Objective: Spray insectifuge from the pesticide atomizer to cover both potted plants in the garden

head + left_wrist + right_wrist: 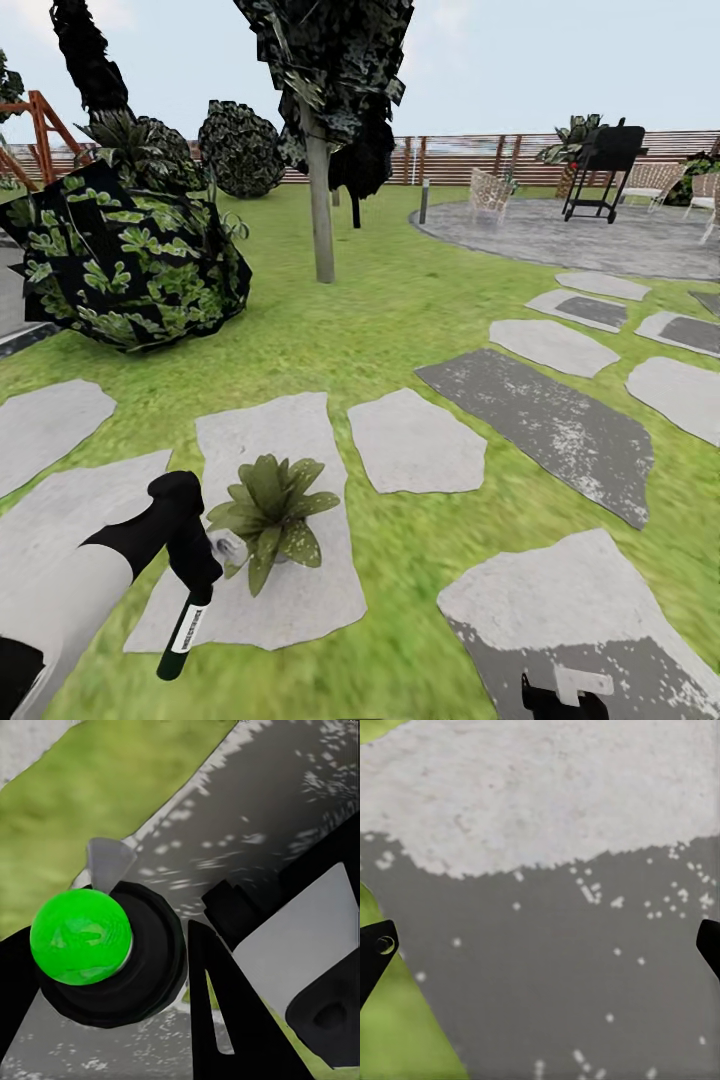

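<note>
Head view: lawn (400, 310), stepping stones (415, 440) | left hand (195, 560) grips atomizer (183, 632) | right hand (540, 945) wide open

Potted plant (268, 520) on stepping stone (290, 440); bush (125, 260) behind.

The ground is a green grass lawn (400, 300) set with flat, irregular grey stepping stones (415, 440), some pale and some dark with white speckles. On the long pale slab (300, 600) stands a low potted plant (270, 512), a rosette of broad pointed green leaves with pale speckles, just beside the black fingers (195, 560) of the left gripper. Under the right gripper's spread fingertips (375, 952) lies a stone half pale, half dark speckled grey (570, 967), with grass at its edge. Farther off, a round grey paved patio (560, 235) carries a black wheeled grill (603, 165) and pale lattice chairs (490, 190).
</note>
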Robot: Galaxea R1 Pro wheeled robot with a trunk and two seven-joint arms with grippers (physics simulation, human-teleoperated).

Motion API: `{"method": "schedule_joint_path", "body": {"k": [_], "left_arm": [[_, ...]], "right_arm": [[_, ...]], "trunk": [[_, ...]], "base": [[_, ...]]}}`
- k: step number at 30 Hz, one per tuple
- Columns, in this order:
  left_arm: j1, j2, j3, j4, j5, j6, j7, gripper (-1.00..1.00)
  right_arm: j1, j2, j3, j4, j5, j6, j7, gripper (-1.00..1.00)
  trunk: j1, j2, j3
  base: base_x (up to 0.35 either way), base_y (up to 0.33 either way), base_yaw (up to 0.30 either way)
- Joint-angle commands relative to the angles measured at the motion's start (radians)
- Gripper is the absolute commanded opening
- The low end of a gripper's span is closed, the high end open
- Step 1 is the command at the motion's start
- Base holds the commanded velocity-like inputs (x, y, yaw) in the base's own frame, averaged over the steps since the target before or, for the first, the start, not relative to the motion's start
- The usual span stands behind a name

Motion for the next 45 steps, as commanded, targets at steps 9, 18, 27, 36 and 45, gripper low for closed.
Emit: {"method": "schedule_joint_path", "body": {"k": [9,18,27,36,45], "left_arm": [[-0.001,-0.015,-0.002,-0.002,-0.01,0.011,-0.009,-1.0],[0.0,-0.011,-0.004,0.001,-0.01,0.011,-0.009,-1.0],[0.002,-0.006,-0.002,0.012,-0.01,0.011,-0.002,-1.0],[0.002,-0.015,0.004,-0.003,-0.007,0.013,0.09,-1.0],[-0.004,-0.008,0.108,-0.002,0.075,0.007,0.132,-1.0]], "right_arm": [[-0.001,0.0,-0.006,0.001,0.01,-0.003,-0.004,1.0],[-0.001,0.0,-0.006,0.001,0.011,-0.003,-0.005,1.0],[-0.001,-0.003,-0.006,0.001,0.011,-0.004,-0.004,1.0],[-0.001,-0.003,-0.006,0.001,0.011,-0.004,-0.004,1.0],[-0.001,-0.002,-0.006,0.001,0.011,-0.004,-0.004,1.0]], "trunk": [[0.0,0.0,-0.001],[0.0,0.0,-0.001],[0.0,0.0,-0.001],[0.0,0.0,-0.001],[0.0,0.0,-0.001]], "base": [[-0.034,0.0,-0.152],[-0.303,0.071,-0.01],[-0.139,0.235,0.0],[0.118,0.158,0.0],[0.003,0.003,-0.017]]}}
